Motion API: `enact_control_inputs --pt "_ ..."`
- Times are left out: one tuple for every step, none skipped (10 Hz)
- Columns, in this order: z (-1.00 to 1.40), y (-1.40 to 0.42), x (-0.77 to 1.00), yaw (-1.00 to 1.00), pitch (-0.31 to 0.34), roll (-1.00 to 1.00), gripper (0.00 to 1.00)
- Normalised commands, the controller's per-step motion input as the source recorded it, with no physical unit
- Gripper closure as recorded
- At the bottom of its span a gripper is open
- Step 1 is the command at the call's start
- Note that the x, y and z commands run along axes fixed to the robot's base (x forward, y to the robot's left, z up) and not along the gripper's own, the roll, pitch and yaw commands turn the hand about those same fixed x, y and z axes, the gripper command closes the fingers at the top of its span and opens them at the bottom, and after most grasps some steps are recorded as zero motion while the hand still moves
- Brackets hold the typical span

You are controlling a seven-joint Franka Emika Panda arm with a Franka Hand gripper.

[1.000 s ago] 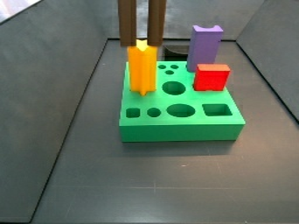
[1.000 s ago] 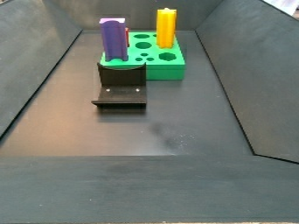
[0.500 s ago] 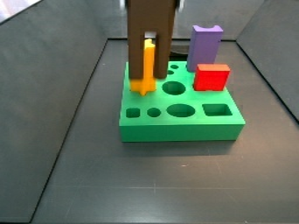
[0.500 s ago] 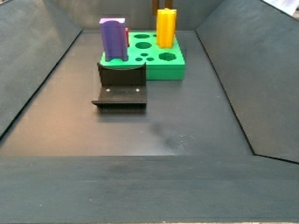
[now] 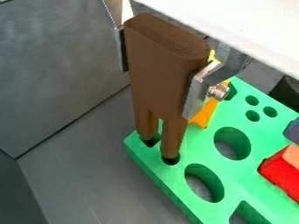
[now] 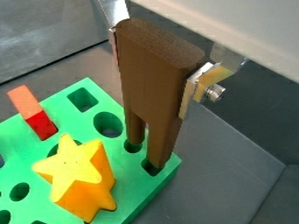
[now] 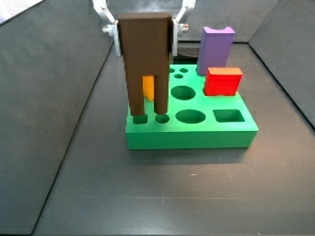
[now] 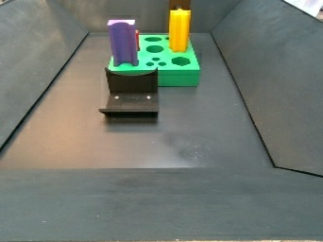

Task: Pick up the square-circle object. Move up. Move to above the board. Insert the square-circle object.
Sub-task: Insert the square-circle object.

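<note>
Gripper (image 7: 144, 13) clamps the tall dark-brown two-legged peg (image 7: 144, 63), legs just above holes at the bright-green slab board's (image 7: 191, 133) front corner.

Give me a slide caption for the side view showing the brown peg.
Gripper lowers square-circle object toward board holes.

Brown square-circle object (image 7: 144, 64) upright, legs just above green board (image 7: 234, 135)

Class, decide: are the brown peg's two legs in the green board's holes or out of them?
Out. The brown peg stands upright in the hand, and both leg tips are still just above two small holes at a corner of the green board.
</note>
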Motion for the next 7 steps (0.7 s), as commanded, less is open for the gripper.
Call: enact_control_inputs --pt "-0.18 0.0 0.25 0.0 0.043 0.07 1.0" --pt "-0.26 0.0 0.21 0.0 0.083 0.12 1.0" --pt "-0.13 0.0 0.15 0.0 0.123 0.14 1.0" --pt "-0.18 0.0 0.08 0.0 0.11 0.12 1.0" --pt "-0.08 0.0 0.01 -0.01 0.07 0.05 1.0" --pt "-0.03 0.0 0.0 -0.01 0.024 0.04 1.0" --pt "-0.09 0.0 -0.08 0.0 0.0 0.05 1.0"
